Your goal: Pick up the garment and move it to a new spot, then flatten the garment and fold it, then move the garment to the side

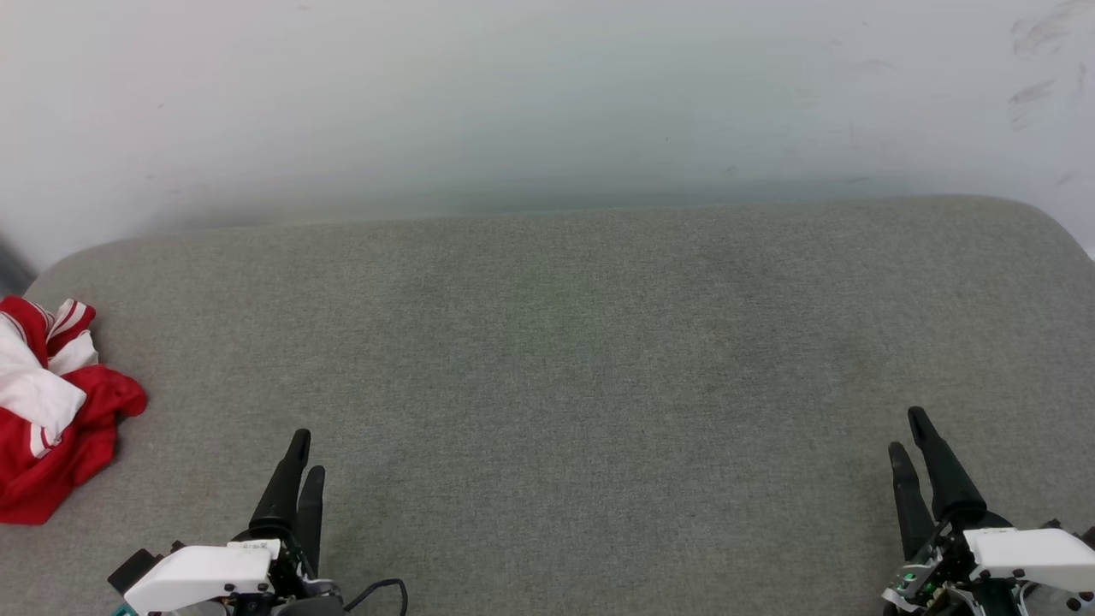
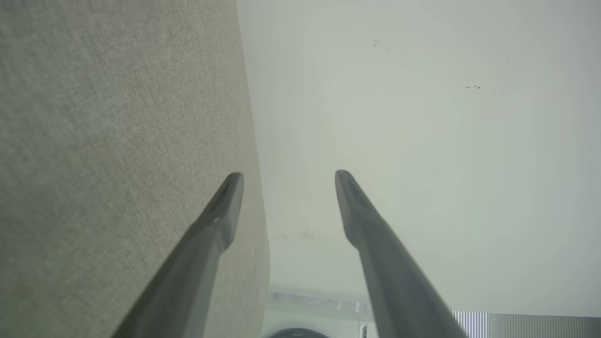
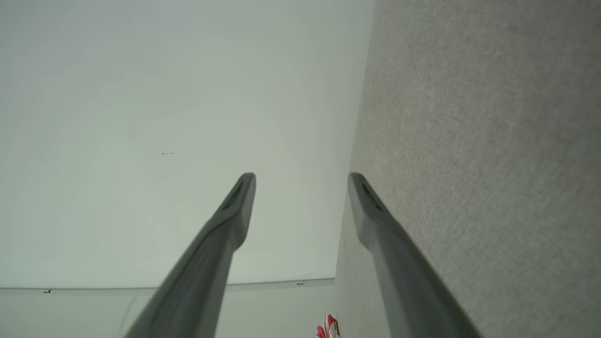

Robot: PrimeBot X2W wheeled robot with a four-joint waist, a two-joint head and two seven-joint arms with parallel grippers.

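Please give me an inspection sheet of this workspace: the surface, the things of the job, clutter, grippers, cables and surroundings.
Surface: grey fabric cushion, flat, with rounded far corners.
Job's things: the garment, red and white, crumpled in a heap at the cushion's left edge and partly cut off by the head view's edge.
Clutter: nothing seen.
Grippers: left gripper open, holding nothing, to the right of the garment and apart from it; right gripper open, holding nothing.
Cables: one dark cable loops beside the left gripper's base.
Surroundings: pale wall behind the cushion, with dark scuff marks.
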